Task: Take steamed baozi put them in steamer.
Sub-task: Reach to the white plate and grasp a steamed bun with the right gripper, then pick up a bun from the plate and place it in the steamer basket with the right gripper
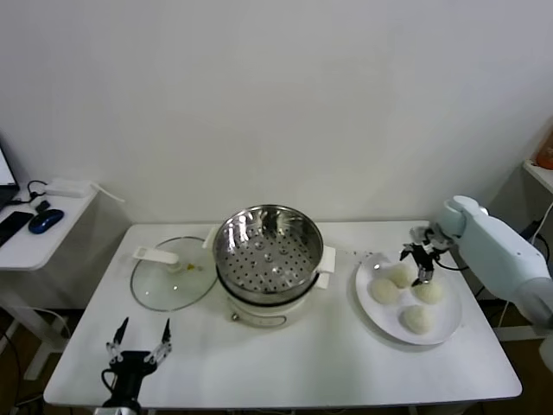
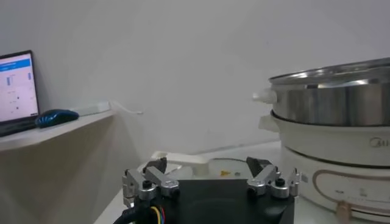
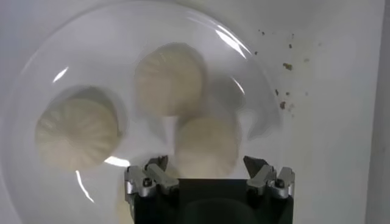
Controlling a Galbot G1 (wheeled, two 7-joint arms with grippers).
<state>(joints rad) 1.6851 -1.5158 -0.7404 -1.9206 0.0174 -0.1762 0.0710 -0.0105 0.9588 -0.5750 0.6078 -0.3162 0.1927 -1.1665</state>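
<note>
Several cream-white steamed baozi lie on a white plate (image 1: 378, 316) at the table's right. One baozi (image 1: 399, 275) is at the plate's back, another (image 1: 417, 319) at its front. My right gripper (image 1: 421, 266) hovers open just above the back of the plate. In the right wrist view its fingers (image 3: 206, 168) stand wide on either side of a baozi (image 3: 207, 143) below them, without touching it. Two more baozi (image 3: 169, 79) (image 3: 78, 133) lie farther off. The steel steamer (image 1: 268, 251) stands mid-table with nothing in it. My left gripper (image 1: 138, 339) rests open at the front left.
A glass lid (image 1: 173, 277) with a white handle lies flat left of the steamer (image 2: 332, 103). A side table with a blue mouse (image 1: 45, 220) stands at far left. Crumbs (image 3: 283, 67) dot the table beyond the plate (image 3: 109, 55).
</note>
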